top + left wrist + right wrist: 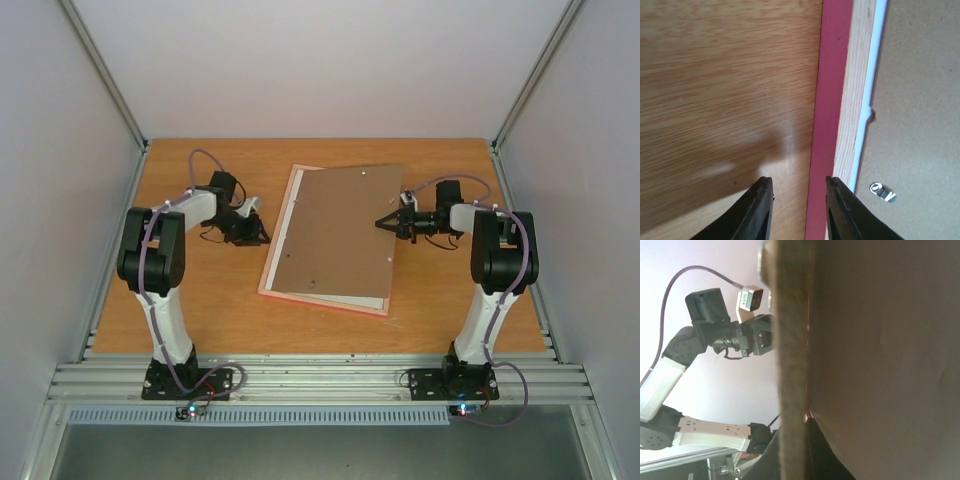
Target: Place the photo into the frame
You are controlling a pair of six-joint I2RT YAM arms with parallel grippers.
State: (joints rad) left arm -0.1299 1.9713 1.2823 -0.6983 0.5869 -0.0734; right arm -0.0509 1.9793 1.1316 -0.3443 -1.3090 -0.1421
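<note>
1. The frame (pixel 320 303) lay flat mid-desk (pixel 200 300), pink rim up.
2. A brown backing board (pixel 340 230) sat on it, skewed, overhanging the frame's far right corner.
3. Of the photo (pixel 867 85), only a thin white strip showed inside the rim, under the board's left and near edges.
4. Right fingers (pixel 384 222) were clenched on the board's right edge, grasping it.
5. Left fingers (pixel 799 187) were partly released and grasping nothing, over bare desk just beside the frame's left rail.
6. A small metal clip (pixel 883 192) sat on the board near that rail.
</note>
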